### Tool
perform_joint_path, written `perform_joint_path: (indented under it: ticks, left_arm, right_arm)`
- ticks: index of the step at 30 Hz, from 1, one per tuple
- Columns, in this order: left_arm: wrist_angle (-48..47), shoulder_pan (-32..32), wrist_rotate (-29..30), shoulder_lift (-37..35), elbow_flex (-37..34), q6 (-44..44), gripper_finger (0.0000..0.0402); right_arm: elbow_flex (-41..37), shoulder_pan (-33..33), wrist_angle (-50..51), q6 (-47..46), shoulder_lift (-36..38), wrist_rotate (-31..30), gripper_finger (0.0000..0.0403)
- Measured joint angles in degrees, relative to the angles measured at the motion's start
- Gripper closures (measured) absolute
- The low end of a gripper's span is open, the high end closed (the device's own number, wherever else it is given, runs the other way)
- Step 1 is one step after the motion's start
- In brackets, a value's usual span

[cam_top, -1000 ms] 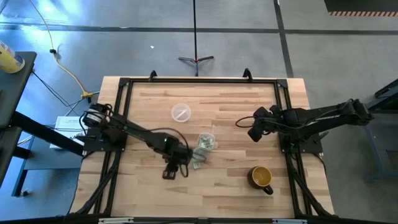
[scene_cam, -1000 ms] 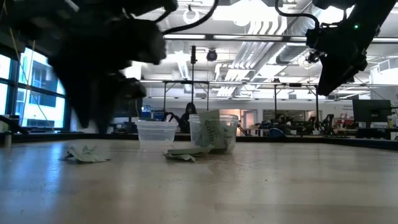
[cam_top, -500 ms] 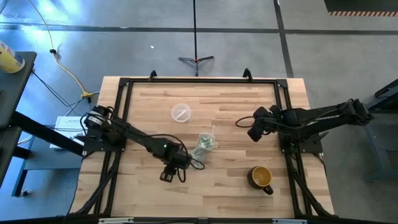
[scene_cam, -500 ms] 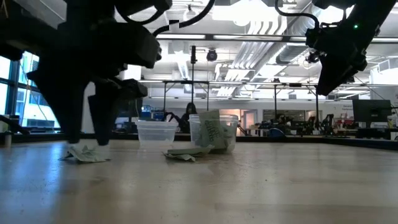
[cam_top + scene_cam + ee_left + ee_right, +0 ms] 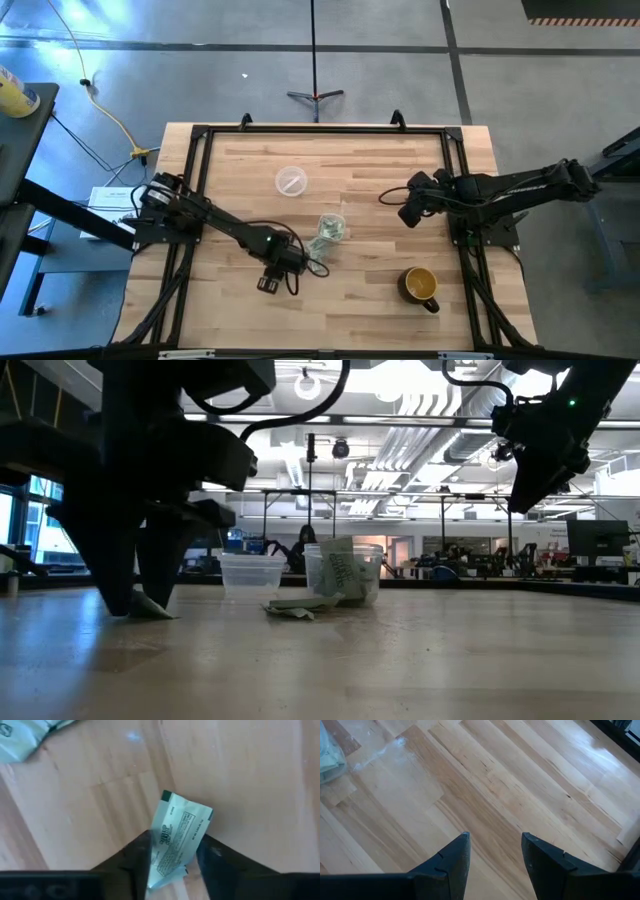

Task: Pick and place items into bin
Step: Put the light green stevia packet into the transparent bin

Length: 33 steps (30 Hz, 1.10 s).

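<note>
Down near the table's front edge, the left gripper [image 5: 172, 870] has its dark fingers either side of a flat pale green packet [image 5: 179, 840], tips on bare wood. Just beyond stands the thin clear cup [image 5: 330, 228], packets inside. Right gripper [image 5: 492, 862] hangs parted, empty.

Grey concrete floor [image 5: 400, 70]; perhaps workbenches [image 5: 470, 565] behind.

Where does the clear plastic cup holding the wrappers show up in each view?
High view: clear plastic cup at table centre, just right of the left gripper.
Low view: cup mid-picture, right of a second clear container.
Left wrist view: not in it.
Right wrist view: cup's edge at the top-left corner.
Shared landmark: the left gripper.
</note>
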State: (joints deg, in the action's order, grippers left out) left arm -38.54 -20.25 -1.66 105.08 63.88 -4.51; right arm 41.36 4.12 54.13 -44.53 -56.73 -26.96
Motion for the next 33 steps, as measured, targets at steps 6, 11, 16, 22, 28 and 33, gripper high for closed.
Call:
perform_joint_path:
  ticks: [6, 11, 16, 22, 28, 33]
  left_arm:
    - [-0.5, -0.1, 5.7, 0.1, 0.2, -0.1, 0.0334]
    - [-4.6, 0.2, 13.2, 0.3, 4.0, 0.2, 0.0374]
    - [-10.1, 3.3, 15.6, 0.3, 12.5, -1.0, 0.0353]
    - [-7.0, 10.1, 16.1, 0.2, 21.0, 2.2, 0.0376]
    - [1.7, 17.2, 11.9, 0.2, 23.1, 5.7, 0.037]
    - [7.9, 19.7, 5.6, 1.4, 23.1, 3.6, 0.0375]
  right_arm:
    - [0.0, 0.0, 0.0, 0.0, 0.0, -0.6, 0.0234]
    - [0.0, 0.1, 0.0, 0.4, 0.0, -0.6, 0.0234]
    - [0.0, 4.5, -1.6, 2.1, 1.6, -2.3, 0.0234]
    - [0.0, 9.2, 2.2, -3.9, 4.7, -5.8, 0.0234]
    - [0.0, 12.4, 5.9, -9.6, 9.4, -8.7, 0.0234]
    - [0.0, 12.9, 7.9, -11.1, 12.5, -8.9, 0.0234]
